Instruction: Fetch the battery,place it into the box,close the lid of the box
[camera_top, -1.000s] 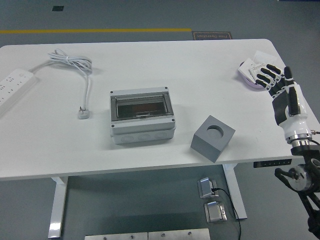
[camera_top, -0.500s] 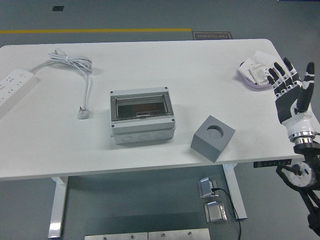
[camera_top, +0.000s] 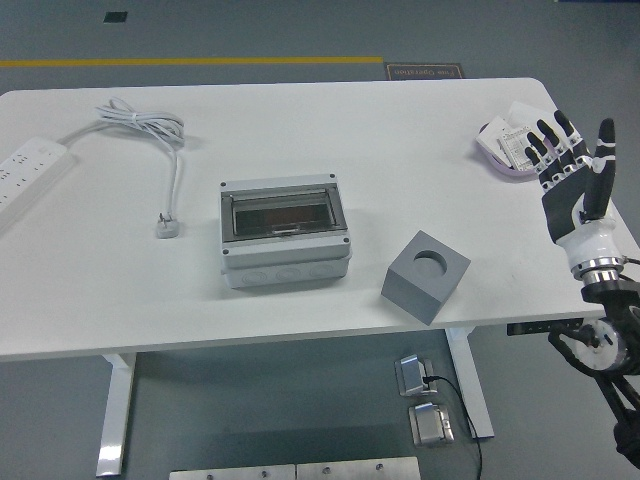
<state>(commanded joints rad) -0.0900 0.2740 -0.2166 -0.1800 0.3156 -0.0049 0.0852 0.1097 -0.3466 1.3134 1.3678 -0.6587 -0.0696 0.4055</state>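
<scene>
A grey box (camera_top: 285, 235) stands mid-table, its clear lid (camera_top: 280, 213) lying flat and closed. My right hand (camera_top: 572, 170) is raised at the table's right edge, fingers spread and holding nothing. Its fingertips sit just right of a purple-rimmed dish (camera_top: 493, 152) that holds white printed packets (camera_top: 515, 138). I cannot make out a battery as such. The left arm does not show.
A grey cube (camera_top: 425, 275) with a round hole in its top sits right of the box, near the front edge. A white power strip (camera_top: 25, 170) lies at the far left, with its coiled cable (camera_top: 150, 130) and plug (camera_top: 167, 228).
My right hand has turned and spread its fingers, shifting slightly up and right beside the dish. The box, cube and cable have not moved.
</scene>
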